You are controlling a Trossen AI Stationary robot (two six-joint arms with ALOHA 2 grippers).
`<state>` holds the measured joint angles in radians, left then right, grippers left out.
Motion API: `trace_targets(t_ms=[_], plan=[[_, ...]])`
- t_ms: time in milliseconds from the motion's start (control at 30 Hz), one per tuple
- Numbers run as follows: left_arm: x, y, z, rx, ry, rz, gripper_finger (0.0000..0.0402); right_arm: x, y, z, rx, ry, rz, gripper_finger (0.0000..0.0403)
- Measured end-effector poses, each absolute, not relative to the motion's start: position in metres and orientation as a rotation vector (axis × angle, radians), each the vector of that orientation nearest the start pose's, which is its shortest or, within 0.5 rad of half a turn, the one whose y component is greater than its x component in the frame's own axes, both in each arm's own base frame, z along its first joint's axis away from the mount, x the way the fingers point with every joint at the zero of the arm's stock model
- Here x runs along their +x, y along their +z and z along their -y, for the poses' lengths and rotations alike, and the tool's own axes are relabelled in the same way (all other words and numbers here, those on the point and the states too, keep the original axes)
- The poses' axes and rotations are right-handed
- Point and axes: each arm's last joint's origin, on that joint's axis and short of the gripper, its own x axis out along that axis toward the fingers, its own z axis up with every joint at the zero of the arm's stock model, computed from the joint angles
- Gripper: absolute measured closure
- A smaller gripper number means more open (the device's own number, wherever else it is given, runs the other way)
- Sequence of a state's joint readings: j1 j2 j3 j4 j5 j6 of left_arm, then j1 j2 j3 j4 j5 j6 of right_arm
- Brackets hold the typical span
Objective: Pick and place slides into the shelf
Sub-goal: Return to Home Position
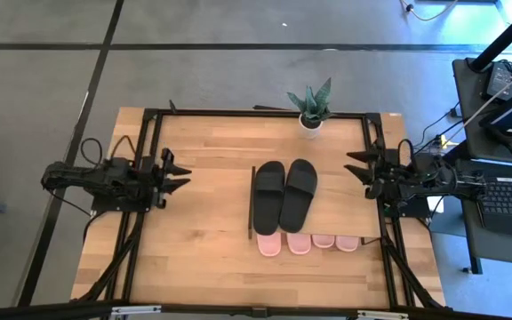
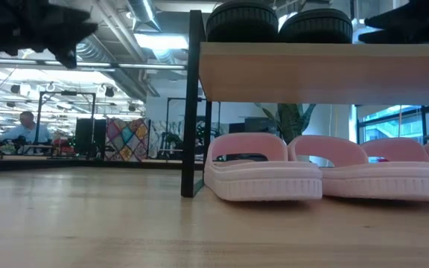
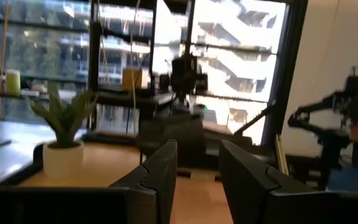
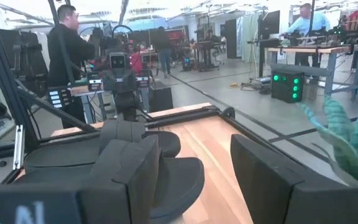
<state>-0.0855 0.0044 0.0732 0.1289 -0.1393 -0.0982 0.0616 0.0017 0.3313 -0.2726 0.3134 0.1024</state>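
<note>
The shelf (image 1: 349, 209) stands on the table's right half, a light-wood board on a thin dark frame. Two black slides (image 1: 284, 195) lie side by side on its top board, at its left end; in the low view they (image 2: 278, 21) sit on the board (image 2: 326, 71). Pink slides (image 1: 308, 242) stand under the board on the tabletop, toes poking out toward the near edge (image 2: 263, 170). My left gripper (image 1: 181, 175) hovers open over the table's left part, apart from the shelf. My right gripper (image 1: 354, 166) hovers open at the shelf's right end; its wrist view shows the black slides (image 4: 179, 177) just ahead.
A small potted plant (image 1: 311, 108) stands at the table's far edge, behind the shelf. A desk with a laptop (image 1: 505, 191) is beyond the table's right side. The bare tabletop (image 1: 203, 240) spreads left of the shelf. People stand in the room behind (image 4: 67, 46).
</note>
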Motion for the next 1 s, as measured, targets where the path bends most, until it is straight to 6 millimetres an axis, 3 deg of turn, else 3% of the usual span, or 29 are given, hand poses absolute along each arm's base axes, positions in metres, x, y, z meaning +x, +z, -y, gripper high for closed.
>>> trace_targets(t_ms=[333,800,1000], plan=[[0.096,0.182,0.004,-0.149,0.050,0.176,0.0290,0.078,0.219,0.004,0.165,-0.249,0.046,0.0203],[0.096,0.182,0.004,-0.141,0.052,0.175,0.0290,0.092,0.187,0.003,0.194,-0.243,0.091,0.0203],[0.096,0.182,0.004,-0.141,0.052,0.174,0.0290,0.093,0.186,0.003,0.217,-0.240,0.126,0.0203]])
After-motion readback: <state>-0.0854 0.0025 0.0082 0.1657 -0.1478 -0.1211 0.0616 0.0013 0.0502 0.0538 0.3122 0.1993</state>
